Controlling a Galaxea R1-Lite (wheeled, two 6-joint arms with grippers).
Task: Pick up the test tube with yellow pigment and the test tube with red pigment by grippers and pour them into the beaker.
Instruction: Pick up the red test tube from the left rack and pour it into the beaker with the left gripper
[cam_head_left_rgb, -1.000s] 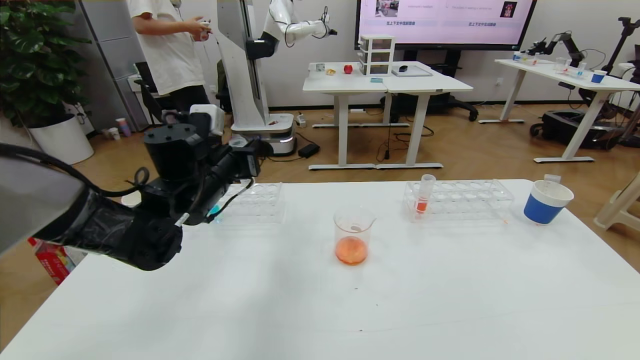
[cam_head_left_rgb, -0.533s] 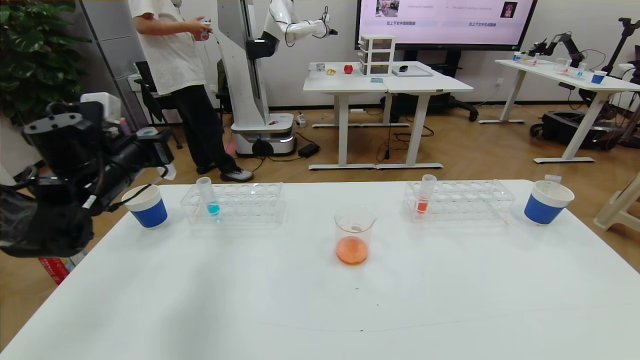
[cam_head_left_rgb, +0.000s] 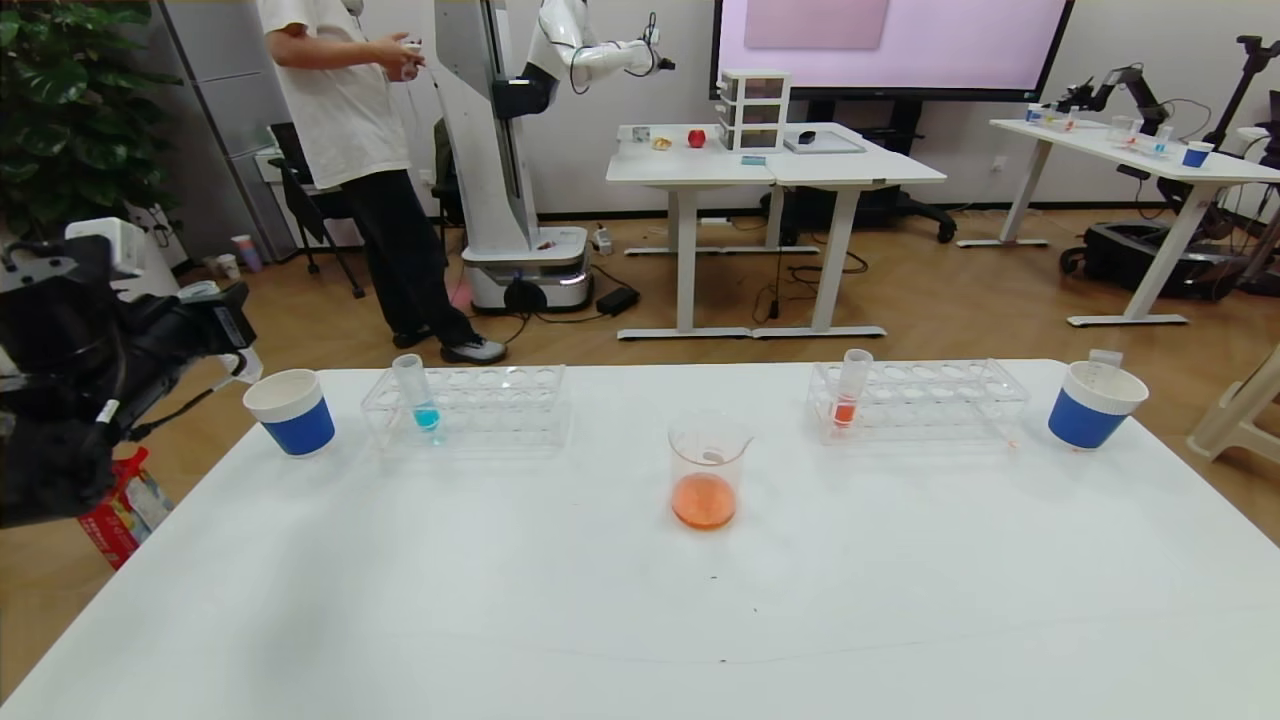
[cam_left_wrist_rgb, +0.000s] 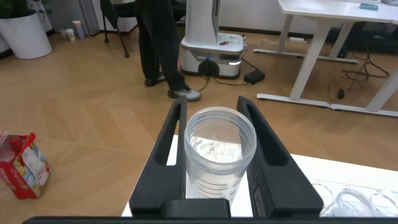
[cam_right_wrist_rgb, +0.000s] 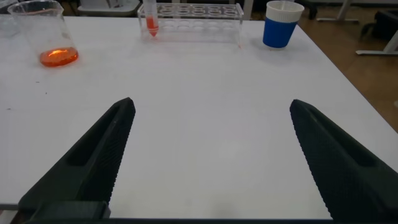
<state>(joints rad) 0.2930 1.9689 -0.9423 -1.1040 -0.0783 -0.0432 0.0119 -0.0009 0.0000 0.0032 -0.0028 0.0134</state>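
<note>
1. Head view shows the left gripper off the table's left edge, just beyond the far-left corner and above the floor, close to the left blue-and-white paper cup.
2. Left wrist view shows that gripper clamped on a clear tube, seen mouth-on between the two black fingers. The tube looks empty; I cannot tell its pigment colour from here.
3. The beaker stands upright near the middle of the white table, with a pool of orange liquid in its bottom. It also appears in the right wrist view.
4. The test tube with red pigment stands upright in the near-left hole of the right-hand clear rack, to the right of and farther back than the beaker, apart from both grippers. The right wrist view shows it as well.
5. A tube with blue liquid stands upright in the left-hand clear rack, between the left cup and the beaker.
6. A second blue-and-white cup sits at the far right, just beside the right rack's end.
7. The right gripper appears only in its own wrist view, fingers spread wide apart, holding nothing, over the near right part of the table.
</note>
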